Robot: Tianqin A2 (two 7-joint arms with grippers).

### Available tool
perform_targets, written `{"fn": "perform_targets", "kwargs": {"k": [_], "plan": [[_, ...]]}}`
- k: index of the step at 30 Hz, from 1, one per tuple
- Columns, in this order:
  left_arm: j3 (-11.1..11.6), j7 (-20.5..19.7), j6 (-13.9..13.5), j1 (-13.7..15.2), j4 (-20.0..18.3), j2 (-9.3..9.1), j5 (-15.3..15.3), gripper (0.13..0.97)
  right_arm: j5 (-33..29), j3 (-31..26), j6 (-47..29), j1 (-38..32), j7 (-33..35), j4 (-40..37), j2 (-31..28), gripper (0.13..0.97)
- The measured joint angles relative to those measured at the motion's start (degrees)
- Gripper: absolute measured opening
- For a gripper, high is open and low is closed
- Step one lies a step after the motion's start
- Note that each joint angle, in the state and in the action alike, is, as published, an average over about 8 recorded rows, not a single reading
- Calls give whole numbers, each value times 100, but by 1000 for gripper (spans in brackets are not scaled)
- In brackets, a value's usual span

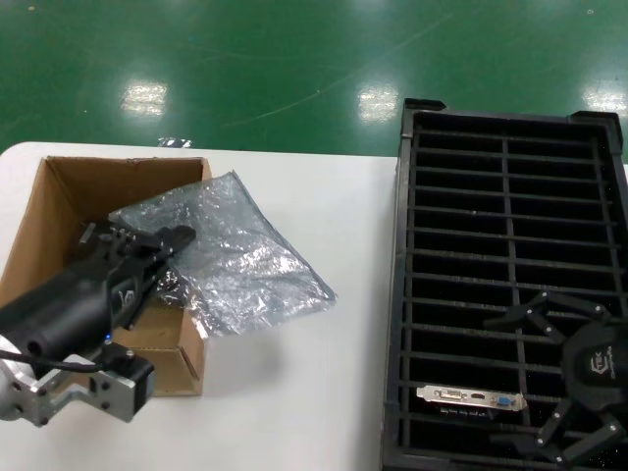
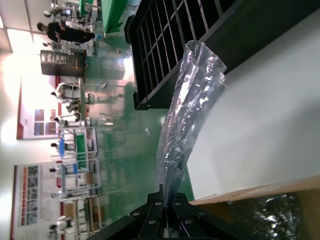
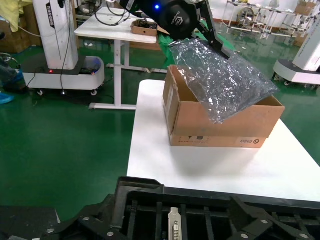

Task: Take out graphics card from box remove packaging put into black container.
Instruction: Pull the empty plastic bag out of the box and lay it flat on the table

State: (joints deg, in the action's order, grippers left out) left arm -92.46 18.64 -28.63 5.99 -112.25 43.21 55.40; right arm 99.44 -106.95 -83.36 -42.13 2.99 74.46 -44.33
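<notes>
On the white table (image 1: 324, 392) I see my left gripper (image 1: 169, 238) pinching the packaging (image 1: 231, 255) over the box (image 1: 59, 211); my right gripper (image 1: 574, 388), fingers spread wide, hovers above the graphics card (image 1: 471, 398) slotted in the black container (image 1: 491, 196).

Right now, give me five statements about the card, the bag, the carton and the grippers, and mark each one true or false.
1. The graphics card sits in a slot of the black container. True.
2. The packaging lies flat inside the black container. False: it is held up over the box, hanging across its rim toward the table.
3. The left gripper is shut on the packaging. True.
4. The right gripper grips the graphics card. False: it is open above the container, beside the card and not touching it.
5. The box stands on the green floor. False: it stands on the white table.
</notes>
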Motion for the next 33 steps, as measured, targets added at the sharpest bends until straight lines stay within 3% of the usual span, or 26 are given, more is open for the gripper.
{"fn": "perform_targets", "kwargs": {"k": [4,9,12,16,19,22,26,29,33], "plan": [[73,-571,-510,78,-158,-210,-153,138,1,0,1,0,0,0,0,772],[152,-1775,-1551,334,-405,-642,-284,138,1,-1,1,0,0,0,-1,846],[196,-2525,-2231,536,-475,-1001,-352,138,1,-2,1,0,0,0,-1,883],[310,-3540,-3149,789,-402,-1612,-439,138,1,-2,1,0,0,0,-1,933],[376,-4290,-3650,958,-186,-2033,-469,138,2,-2,1,-1,0,0,-1,933],[392,-4995,-3889,1139,171,-2347,-471,138,2,-3,1,-1,0,0,-1,941],[393,-5719,-3915,1402,775,-2608,-445,138,2,-3,2,-1,0,0,-2,957],[399,-6036,-3854,1581,1235,-2701,-431,138,2,-3,2,-1,0,0,-2,966],[352,-6174,-3753,1825,1877,-2706,-442,138,3,-4,2,-1,0,0,-2,966]]}}
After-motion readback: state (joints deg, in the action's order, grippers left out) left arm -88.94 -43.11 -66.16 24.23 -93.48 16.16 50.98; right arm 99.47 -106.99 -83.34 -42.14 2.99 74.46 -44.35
